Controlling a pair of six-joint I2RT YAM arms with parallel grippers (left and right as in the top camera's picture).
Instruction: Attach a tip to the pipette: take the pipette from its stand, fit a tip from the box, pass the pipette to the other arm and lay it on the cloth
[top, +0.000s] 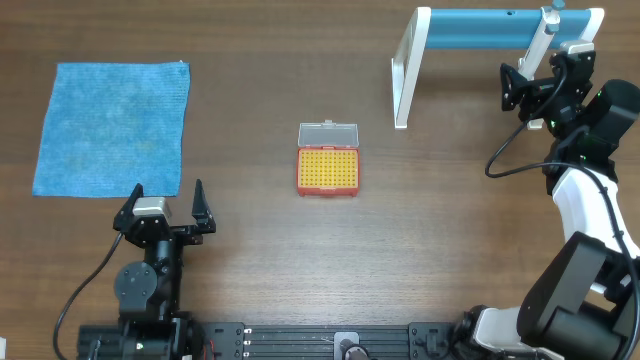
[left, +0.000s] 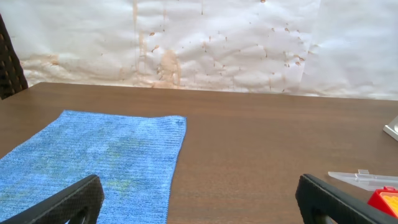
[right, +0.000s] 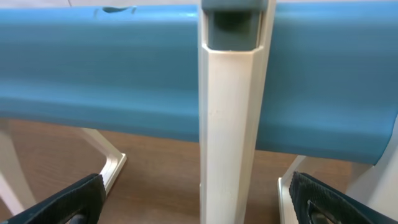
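Your table (top: 440, 230) carries everything. The stand (top: 480, 28), a blue bar on white legs, sits at the far right corner. The blue cloth (top: 112, 130) lies flat at the far left, well apart from it. Between the 2, near the middle, is the orange tip box (top: 328, 172) with its clear lid folded open.

The pipette (top: 545, 35) hangs across the blue bar. From above you see it as a short white strip. The right wrist view shows its white shaft (right: 227, 137) upright in front of the bar, and the right gripper (right: 196, 190) spread wide with 1 finger on each side, neither touching it.

The left gripper (top: 165, 195) is released too, its 2 fingers apart near the cloth's near edge. Its wrist view looks across the cloth (left: 93, 149) and catches a corner of the box (left: 385, 198).
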